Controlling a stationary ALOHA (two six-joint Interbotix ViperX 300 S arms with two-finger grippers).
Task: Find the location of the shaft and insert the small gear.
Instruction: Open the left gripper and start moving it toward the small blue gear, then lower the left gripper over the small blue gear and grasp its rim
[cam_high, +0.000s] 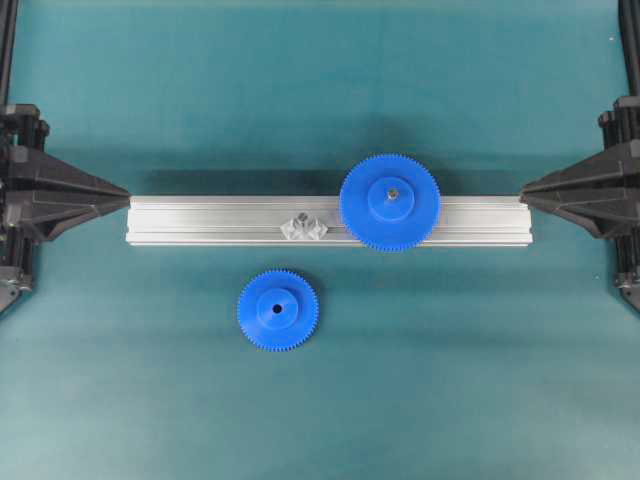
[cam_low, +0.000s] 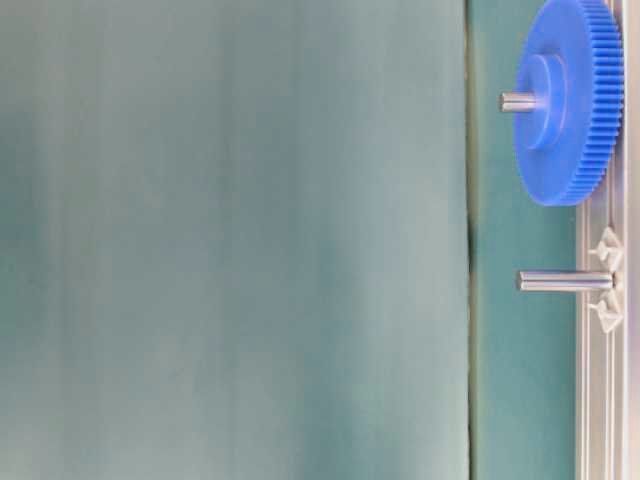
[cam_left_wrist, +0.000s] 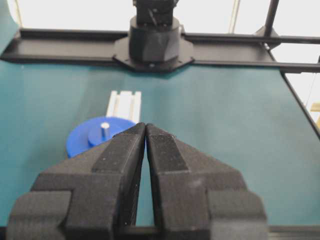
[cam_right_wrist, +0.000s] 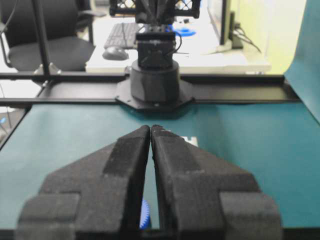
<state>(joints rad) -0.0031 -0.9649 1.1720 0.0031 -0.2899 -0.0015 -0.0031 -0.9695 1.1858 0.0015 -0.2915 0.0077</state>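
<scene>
The small gear (cam_high: 278, 310) lies flat on the teal mat, in front of the aluminium rail (cam_high: 200, 220). The shaft (cam_high: 303, 226) stands bare in its silvery mount near the rail's middle; the table-level view shows the shaft (cam_low: 565, 281) as a thin grey pin. My left gripper (cam_high: 128, 192) is shut and empty at the rail's left end. My right gripper (cam_high: 523, 192) is shut and empty at the rail's right end. In the wrist views, the left gripper (cam_left_wrist: 145, 127) and the right gripper (cam_right_wrist: 151, 129) have their tips together with nothing between them.
A larger blue gear (cam_high: 389, 202) sits on its own pin on the rail, right of the shaft, and shows as the larger gear (cam_left_wrist: 92, 140) in the left wrist view. Black arm bases stand at both table ends.
</scene>
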